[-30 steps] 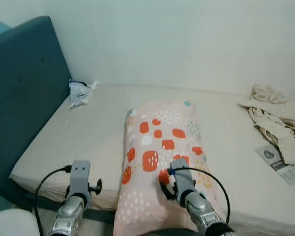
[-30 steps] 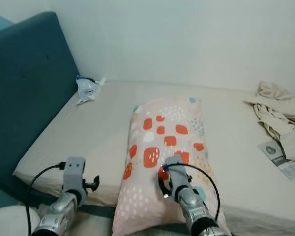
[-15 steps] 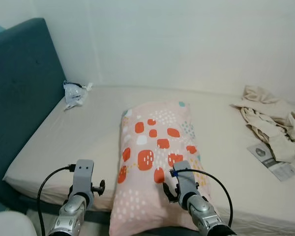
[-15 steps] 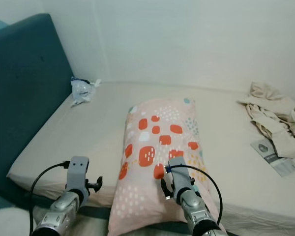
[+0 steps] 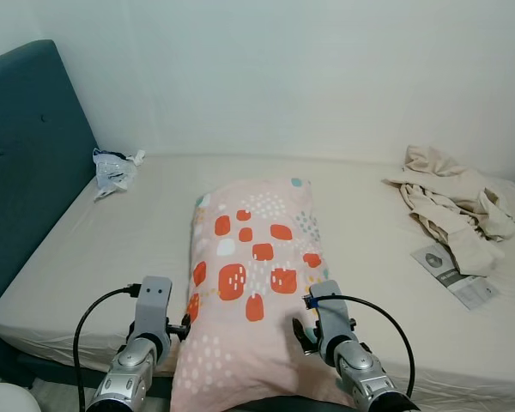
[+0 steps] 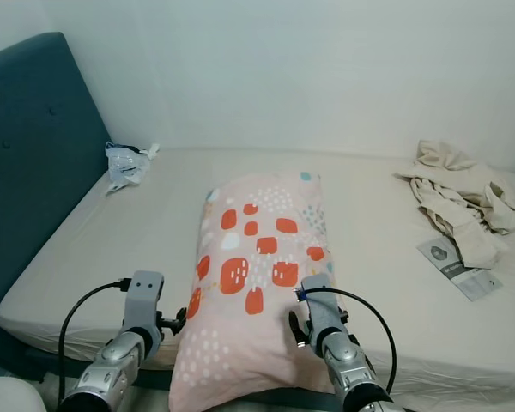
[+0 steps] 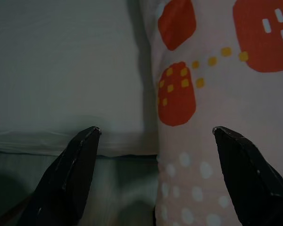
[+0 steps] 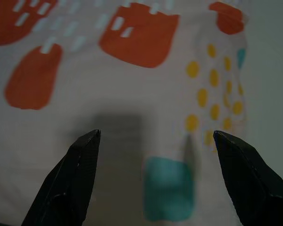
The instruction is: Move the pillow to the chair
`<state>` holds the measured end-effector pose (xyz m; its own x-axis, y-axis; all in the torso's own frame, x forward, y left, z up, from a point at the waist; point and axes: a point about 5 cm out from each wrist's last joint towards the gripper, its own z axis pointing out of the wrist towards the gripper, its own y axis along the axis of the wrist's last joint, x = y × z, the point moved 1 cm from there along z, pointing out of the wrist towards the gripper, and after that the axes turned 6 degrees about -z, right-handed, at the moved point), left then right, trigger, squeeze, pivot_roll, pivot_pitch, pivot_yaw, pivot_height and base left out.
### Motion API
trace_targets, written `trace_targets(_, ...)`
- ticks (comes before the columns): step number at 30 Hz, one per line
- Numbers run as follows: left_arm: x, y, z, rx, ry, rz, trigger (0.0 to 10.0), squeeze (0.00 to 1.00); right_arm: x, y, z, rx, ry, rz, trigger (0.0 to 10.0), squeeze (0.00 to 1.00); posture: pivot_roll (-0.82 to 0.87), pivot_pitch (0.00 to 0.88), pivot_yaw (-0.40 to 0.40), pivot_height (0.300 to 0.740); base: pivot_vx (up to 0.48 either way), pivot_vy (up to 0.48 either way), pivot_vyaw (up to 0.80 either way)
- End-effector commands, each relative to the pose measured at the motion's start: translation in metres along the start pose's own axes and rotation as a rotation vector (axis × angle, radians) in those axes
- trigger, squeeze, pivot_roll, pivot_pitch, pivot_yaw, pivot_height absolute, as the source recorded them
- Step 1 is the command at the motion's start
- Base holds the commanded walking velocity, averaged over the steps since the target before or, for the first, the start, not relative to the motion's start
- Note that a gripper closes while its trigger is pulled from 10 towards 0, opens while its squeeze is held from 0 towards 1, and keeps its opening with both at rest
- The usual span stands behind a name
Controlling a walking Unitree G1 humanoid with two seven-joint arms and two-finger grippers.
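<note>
Beige mattress (image 5: 112,249) meets white wall (image 5: 283,77) and teal headboard (image 5: 26,163).

Pink pillow (image 5: 253,283), orange blotches plus white/yellow dots, lying flat lengthwise on bed (image 5: 112,249), near end overhanging the front mattress edge.

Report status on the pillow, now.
Both grippers open: left gripper at the pillow's edge, right gripper over it. Pillow on the bed, ungrasped. Chair partly seen.
</note>
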<state>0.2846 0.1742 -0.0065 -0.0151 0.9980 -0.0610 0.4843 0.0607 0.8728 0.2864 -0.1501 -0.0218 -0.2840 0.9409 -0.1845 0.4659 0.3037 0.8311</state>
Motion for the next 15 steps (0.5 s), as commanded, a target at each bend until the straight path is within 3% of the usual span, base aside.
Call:
trace_targets(1,0.0054,-0.0025,-0.0003,0.021,0.01,0.02,10.0,0.0,0.0026,-0.0008,-0.0001,0.002,0.005,0.013,10.0,0.0,-0.01,0.053,0.007,0.705,0.0,0.0,0.0)
trace_targets(6,0.005,0.0003,0.0004,0.006,0.008,0.039,10.0,0.0,0.0027,0.0,0.0002,0.001,0.007,0.009,10.0,0.0,-0.02,0.045,0.006,0.705,0.0,0.0,0.0)
trace_targets(8,0.006,0.0006,0.0012,0.018,0.009,0.014,10.0,0.0,0.0023,0.0007,0.0004,-0.001,0.007,0.008,10.0,0.0,-0.02,0.043,0.006,0.705,0.0,-0.48,0.0)
trace_targets(13,0.0084,-0.0015,0.0019,0.031,0.039,0.054,10.0,0.0,0.0015,0.001,0.0004,-0.002,0.006,0.008,10.0,0.0,-0.02,0.041,0.006,0.705,0.0,-0.48,0.0)
trace_targets(15,0.0076,-0.0017,0.002,0.031,0.04,0.021,10.0,0.0,0.0012,0.0006,0.0002,-0.001,0.006,0.007,10.0,0.0,-0.02,0.041,0.004,0.705,0.0,0.0,0.0)
